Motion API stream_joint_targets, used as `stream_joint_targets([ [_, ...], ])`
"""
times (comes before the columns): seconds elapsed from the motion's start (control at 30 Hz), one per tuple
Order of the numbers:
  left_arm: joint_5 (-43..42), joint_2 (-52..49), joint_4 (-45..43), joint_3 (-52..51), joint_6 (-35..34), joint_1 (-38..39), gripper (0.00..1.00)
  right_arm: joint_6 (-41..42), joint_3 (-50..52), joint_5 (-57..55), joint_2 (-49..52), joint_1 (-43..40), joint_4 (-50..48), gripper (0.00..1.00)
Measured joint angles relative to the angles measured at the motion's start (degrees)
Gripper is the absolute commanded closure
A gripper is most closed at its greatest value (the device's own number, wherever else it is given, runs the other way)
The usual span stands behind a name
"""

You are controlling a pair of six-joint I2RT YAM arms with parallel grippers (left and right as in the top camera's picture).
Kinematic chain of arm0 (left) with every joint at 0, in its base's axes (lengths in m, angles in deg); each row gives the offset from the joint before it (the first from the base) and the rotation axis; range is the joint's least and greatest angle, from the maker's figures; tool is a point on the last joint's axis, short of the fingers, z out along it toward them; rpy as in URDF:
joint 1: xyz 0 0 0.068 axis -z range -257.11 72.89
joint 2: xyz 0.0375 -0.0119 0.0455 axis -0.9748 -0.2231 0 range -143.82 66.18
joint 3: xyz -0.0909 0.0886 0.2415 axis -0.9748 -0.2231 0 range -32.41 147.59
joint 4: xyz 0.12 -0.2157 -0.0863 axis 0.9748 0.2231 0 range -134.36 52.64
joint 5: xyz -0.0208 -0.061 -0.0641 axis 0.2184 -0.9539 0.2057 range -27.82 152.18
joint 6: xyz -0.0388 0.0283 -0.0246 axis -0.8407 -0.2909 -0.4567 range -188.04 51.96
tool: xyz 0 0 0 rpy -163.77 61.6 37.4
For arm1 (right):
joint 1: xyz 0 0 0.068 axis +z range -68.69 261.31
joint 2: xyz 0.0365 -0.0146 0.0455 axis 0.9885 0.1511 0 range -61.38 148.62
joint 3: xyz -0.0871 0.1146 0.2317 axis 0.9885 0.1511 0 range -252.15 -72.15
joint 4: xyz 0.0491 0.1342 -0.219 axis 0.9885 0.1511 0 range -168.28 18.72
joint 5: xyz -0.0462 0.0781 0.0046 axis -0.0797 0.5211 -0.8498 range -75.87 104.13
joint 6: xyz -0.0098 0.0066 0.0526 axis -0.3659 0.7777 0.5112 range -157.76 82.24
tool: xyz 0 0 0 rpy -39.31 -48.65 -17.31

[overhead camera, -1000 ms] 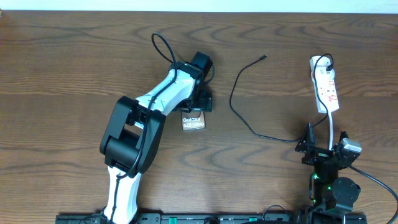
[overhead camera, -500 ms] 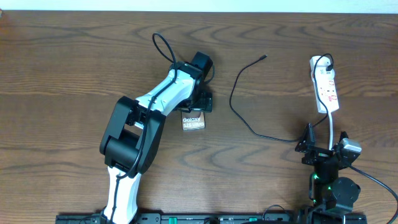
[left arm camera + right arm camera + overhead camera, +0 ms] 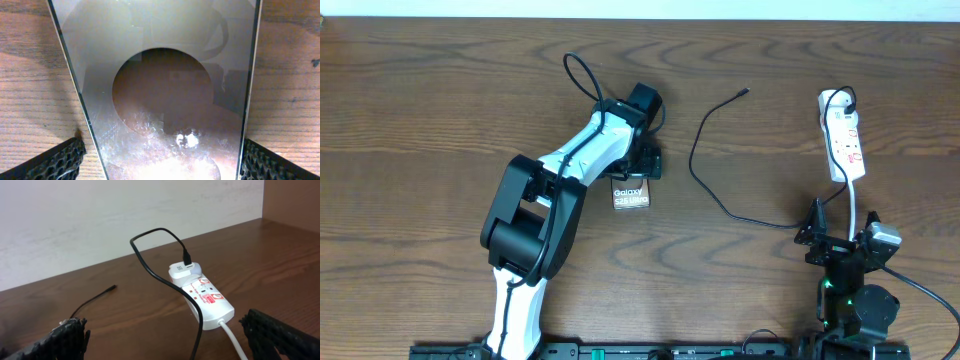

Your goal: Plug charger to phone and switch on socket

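The left fingers (image 3: 55, 160) stand wide open on either side of the phone (image 3: 631, 194), which lies flat on the bench (image 3: 410, 110) left of centre. The right fingers (image 3: 280, 335) are spread open too, at the near right, facing the socket (image 3: 843, 140) at the far right. The charger (image 3: 705, 180) runs from the socket's far end and loops across the middle, its tip lying free, well apart from the phone.

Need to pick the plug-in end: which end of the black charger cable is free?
The connector tip lying loose between phone and power strip. The other end is plugged into the white adapter on that strip.
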Motion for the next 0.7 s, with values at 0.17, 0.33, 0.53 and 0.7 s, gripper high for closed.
stream_joint_targets([
  [0.17, 0.02, -0.09, 0.13, 0.02, -0.02, 0.04, 0.05, 0.0, 0.0, 0.0, 0.0, 0.0, 0.0, 0.01],
  [0.33, 0.02, -0.11, 0.15, 0.07, -0.28, 0.13, 0.18, 0.0, 0.0, 0.0, 0.0, 0.0, 0.0, 0.01],
  [0.53, 0.0, -0.13, 0.2, 0.22, -1.44, 0.17, 0.34, 0.0, 0.0, 0.0, 0.0, 0.0, 0.0, 0.01],
  [0.7, 0.02, -0.13, 0.2, 0.24, -1.99, 0.22, 0.42, 0.0, 0.0, 0.0, 0.0, 0.0, 0.0, 0.01],
])
